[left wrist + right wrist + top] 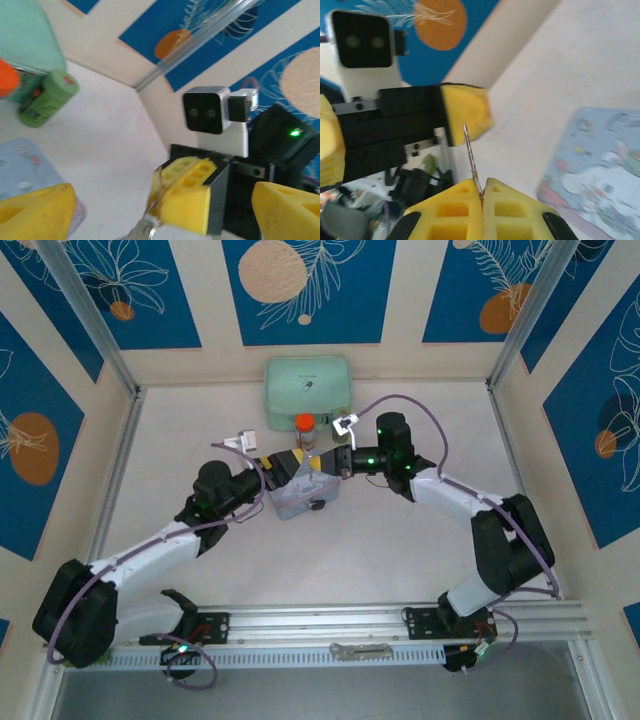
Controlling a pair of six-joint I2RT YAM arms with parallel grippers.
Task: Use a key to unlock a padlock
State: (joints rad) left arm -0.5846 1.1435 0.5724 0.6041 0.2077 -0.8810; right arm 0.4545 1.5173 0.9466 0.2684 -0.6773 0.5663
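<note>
— At the right hand (482, 202), what do you make out?
— Its two yellow fingers are pressed together on the key's ring. It is a thin silvery wire ring seen edge-on, standing up out of the pinch.

— And around it?
— The left hand (287, 464) faces it nose to nose. Its fingers (37, 210) are spread wide apart and hold nothing. In the left wrist view the right hand's tip sits in the gap between them, with the thin wire ring hanging at its lower edge.

— What lies below?
— The light-blue cartoon tin (297, 502) lies flat on the surface (400, 550) right under both hands, printed lid up, so its contents are hidden. A small dark piece (318, 505) sits at its near edge, too small to name.

— Farther out?
— An orange-capped bottle (304, 425) stands just behind the hands. A green bottle (47, 97) stands beside it, against a closed mint-green case (307, 388) by the back wall. I cannot tell what the case holds.

— Anything in the way?
— The hands cover the far part of the tin from above. A flat metal bar (360, 650) lies on the rail between the arm bases, well apart from everything else.
</note>
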